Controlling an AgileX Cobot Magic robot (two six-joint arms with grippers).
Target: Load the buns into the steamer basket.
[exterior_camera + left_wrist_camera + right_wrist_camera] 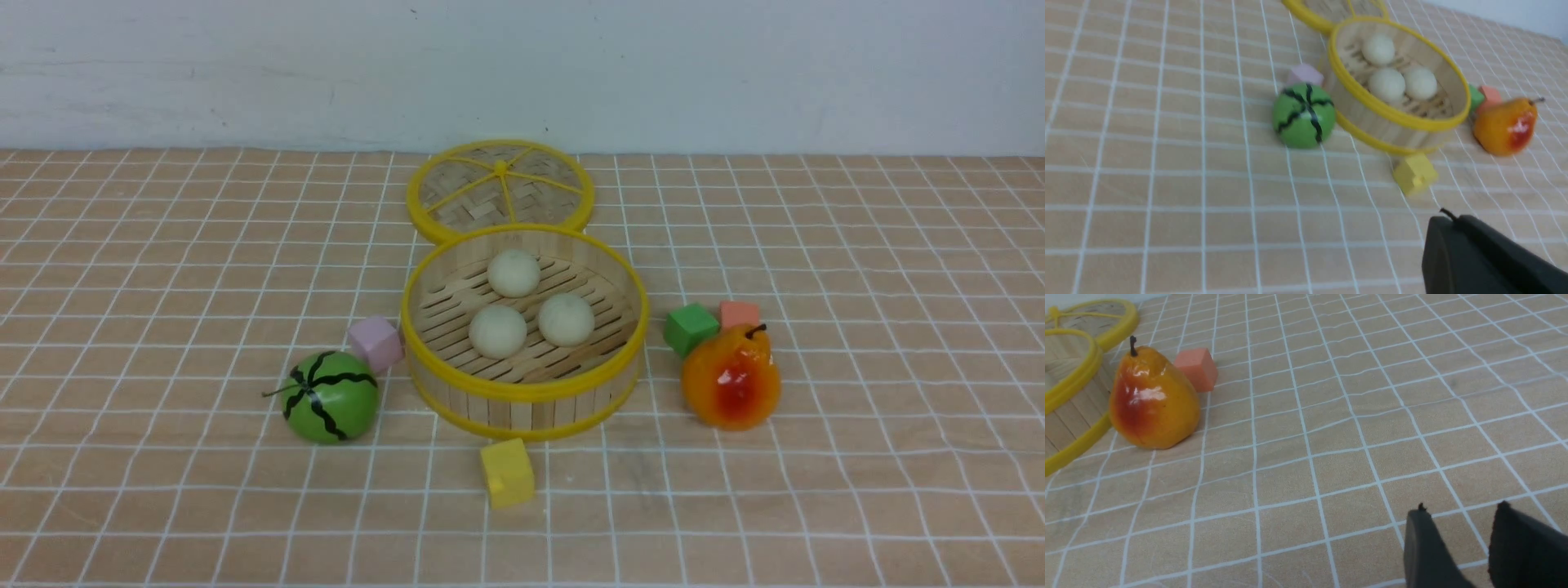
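Observation:
The steamer basket (522,394) stands at the middle of the table. All three buns lie on its slatted floor: one at the back (513,273), one front left (497,331), one front right (566,318). They also show in the left wrist view (1387,84), inside the basket (1400,119). Neither gripper shows in the front view. My left gripper (1449,218) is shut and empty, high over the cloth, well short of the basket. My right gripper (1461,510) is open and empty, over bare cloth to the right of the basket's wall (1057,424).
The woven lid (500,188) lies behind the basket. A green striped melon (331,398) and pink cube (375,343) sit at its left, a yellow cube (507,472) in front. A pear (731,377), green cube (691,328) and salmon cube (739,314) sit at its right.

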